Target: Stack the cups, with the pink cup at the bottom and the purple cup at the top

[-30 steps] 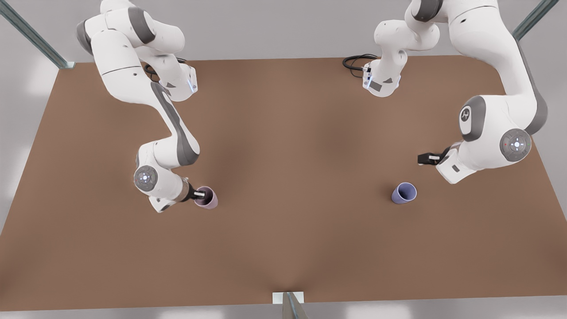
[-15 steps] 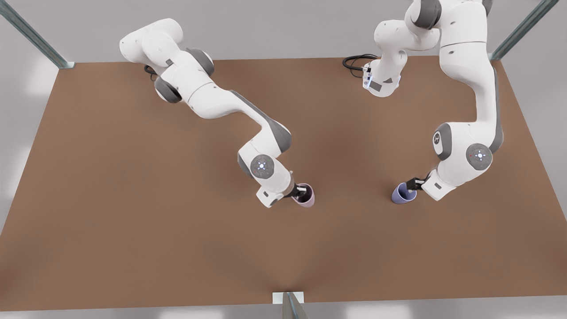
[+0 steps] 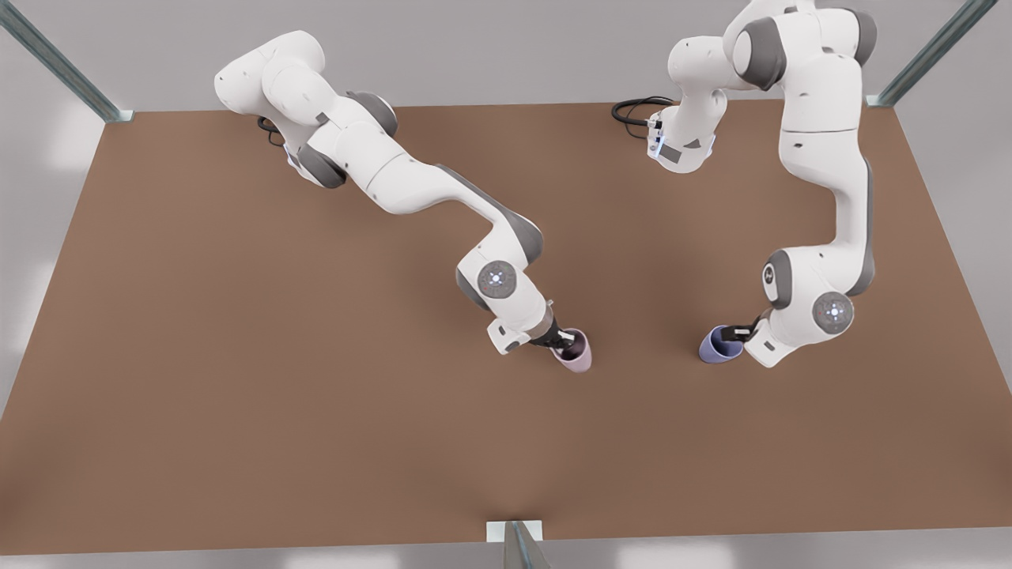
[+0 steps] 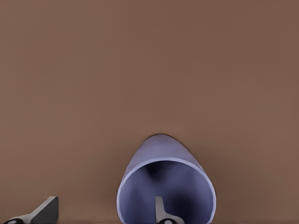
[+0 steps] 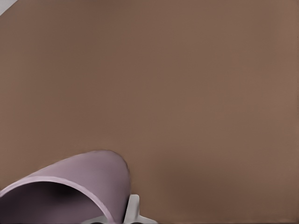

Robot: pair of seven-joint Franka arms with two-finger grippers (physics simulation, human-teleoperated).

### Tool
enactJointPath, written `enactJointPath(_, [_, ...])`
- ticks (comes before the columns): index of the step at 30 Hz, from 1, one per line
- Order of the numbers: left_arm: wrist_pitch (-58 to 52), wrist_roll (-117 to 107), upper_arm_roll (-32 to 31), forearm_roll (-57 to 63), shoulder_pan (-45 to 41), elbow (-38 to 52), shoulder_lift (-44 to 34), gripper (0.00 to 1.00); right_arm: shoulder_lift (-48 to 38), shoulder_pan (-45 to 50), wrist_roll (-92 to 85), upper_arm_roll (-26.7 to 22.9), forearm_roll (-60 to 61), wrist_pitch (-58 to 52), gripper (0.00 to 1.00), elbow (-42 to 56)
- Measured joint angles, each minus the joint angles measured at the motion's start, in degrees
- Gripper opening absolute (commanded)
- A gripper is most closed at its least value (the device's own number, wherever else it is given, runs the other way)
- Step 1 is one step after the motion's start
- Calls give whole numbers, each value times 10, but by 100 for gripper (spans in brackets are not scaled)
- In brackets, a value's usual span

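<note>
The pink cup (image 3: 577, 356) sits near the table's middle, and my right gripper (image 3: 563, 341) is shut on its rim. In the right wrist view one finger (image 5: 133, 207) presses the outside of the pink cup (image 5: 84, 175). I cannot tell whether it rests on the table or hangs just above. The purple cup (image 3: 716, 348) stands on the table toward the front view's right. My left gripper (image 3: 739, 333) is open astride its wall. In the left wrist view one finger (image 4: 160, 211) is inside the purple cup (image 4: 161, 156) and the other finger (image 4: 46, 212) is outside.
The brown table (image 3: 237, 395) stretches wide around both cups. A black cable (image 3: 632, 111) lies at the back by an arm base. Metal posts (image 3: 59, 63) rise at the back corners, and a small bracket (image 3: 514, 533) sits on the front edge.
My right gripper carried the pink cup from the front view's left toward the middle. My left gripper came down from open space onto the purple cup's rim.
</note>
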Motion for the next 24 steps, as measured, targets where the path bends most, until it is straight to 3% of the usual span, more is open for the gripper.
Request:
enactJointPath(8, [0,1,-4,-5,-2,0,9,99,9,12,36,-1,-15,-58,21,-3])
enactJointPath(10, [-1,1,-6,-6,-3,0,9,94,10,18,43,-1,-21,-69,21,-5])
enactJointPath(11, [-1,1,-6,-7,-3,0,9,95,11,19,46,-1,-23,-74,57,-6])
enactJointPath(12, [-1,1,-7,-7,-3,1,9,95,12,20,49,-2,-26,-78,100,-7])
enactJointPath(15, [-2,2,-7,-10,-3,1,8,93,12,22,57,-2,-35,-86,100,-9])
enactJointPath(18, [-2,2,-7,-12,-3,2,9,80,12,28,64,-2,-40,-90,100,-10])
enactJointPath(20, [-2,2,-8,-13,-3,1,9,55,9,28,68,-1,-42,-92,100,-9])
enactJointPath(22, [-4,1,-8,-17,-3,1,9,37,0,28,71,-1,-43,-94,100,-8])
enactJointPath(24, [-7,0,-8,-21,-4,1,9,29,-26,28,74,-1,-43,-104,100,-8])
